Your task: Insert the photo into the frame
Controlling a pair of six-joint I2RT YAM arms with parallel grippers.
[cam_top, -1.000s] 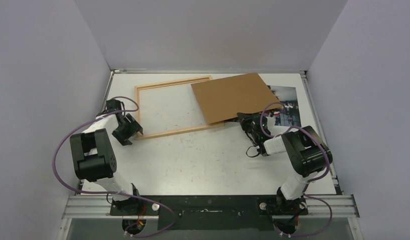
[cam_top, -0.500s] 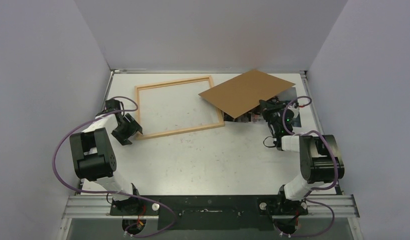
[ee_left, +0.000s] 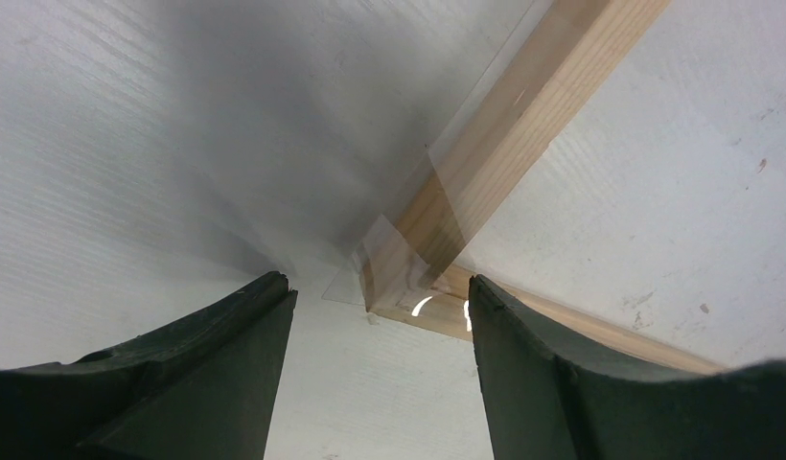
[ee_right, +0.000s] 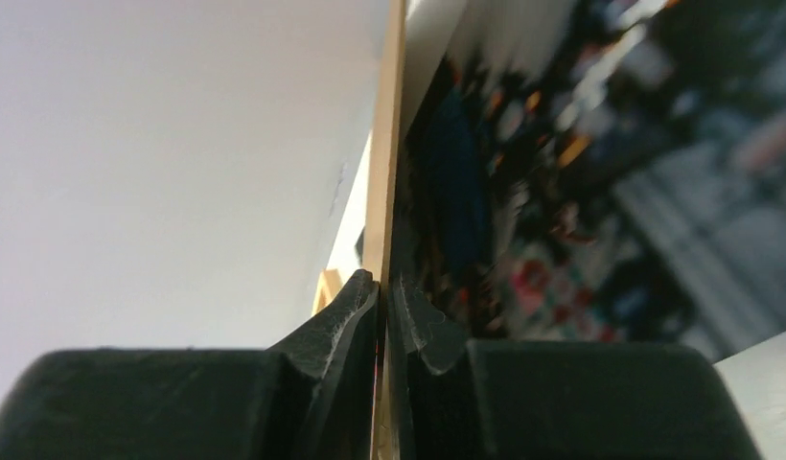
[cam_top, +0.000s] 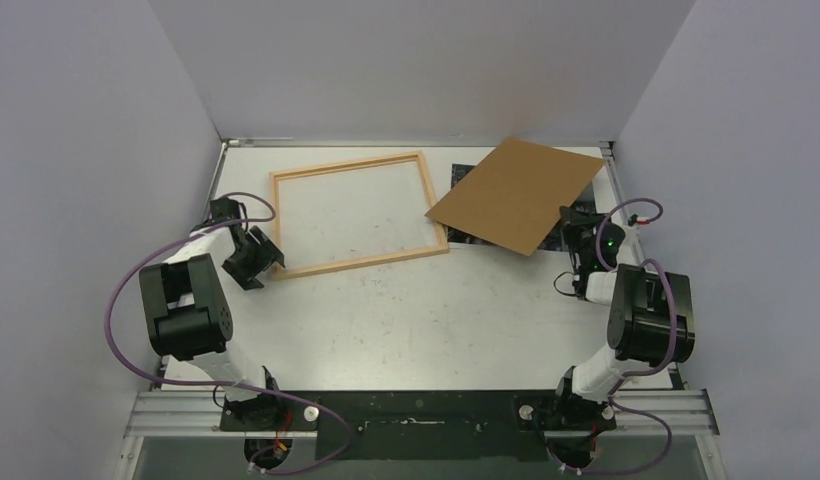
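thin light-wood rectangular frame (ee_left: pixel 523 125): bare pale wood, straight grain showing, low sheen. clear sheet (ee_left: pixel 343 284) at the frame's corner: smooth, transparent, faint glare. flat brown hardboard backing panel (cam_top: pixel 514 195): matt, uniform. colourful photo print (ee_right: pixel 581 192): blurred, finish not readable. white bench (cam_top: pixel 406 320): matt, speckled, scuffed. left tool (ee_left: pixel 380 287) fingers (ee_left: pixel 207 374): black, matt, plastic-looking.

no legible text anywhere
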